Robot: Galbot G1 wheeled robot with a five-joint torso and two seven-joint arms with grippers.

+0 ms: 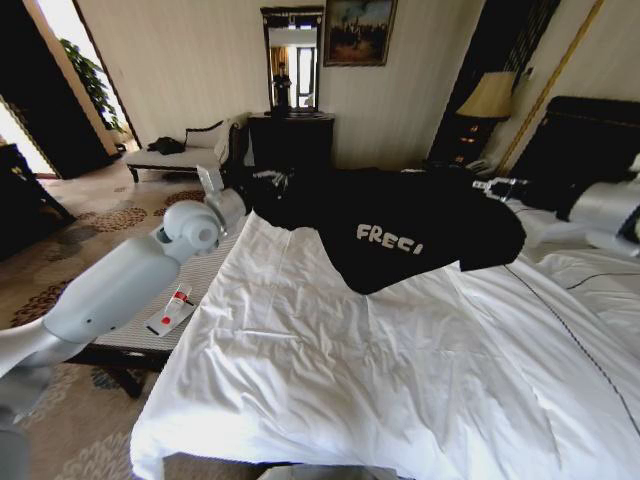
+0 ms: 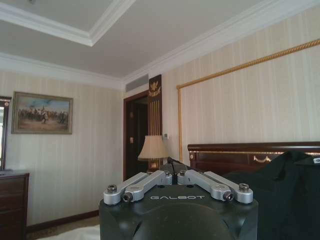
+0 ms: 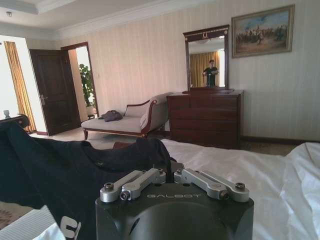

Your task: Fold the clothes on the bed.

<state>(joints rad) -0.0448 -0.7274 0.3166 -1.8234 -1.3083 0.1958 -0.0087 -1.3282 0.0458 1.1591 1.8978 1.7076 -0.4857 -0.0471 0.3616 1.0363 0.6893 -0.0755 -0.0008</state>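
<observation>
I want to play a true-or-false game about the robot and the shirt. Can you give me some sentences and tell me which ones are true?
1. The black T-shirt is lying flat on the bed. False: it is held up in the air above the white duvet, stretched between the two arms.
2. The left gripper holds one end of the shirt and the right gripper holds the other. True.
3. The shirt has white letters on it. True: they show on the front.
4. The letters on the shirt are red. False: they are white.
5. A lamp stands near the headboard. True.
</observation>
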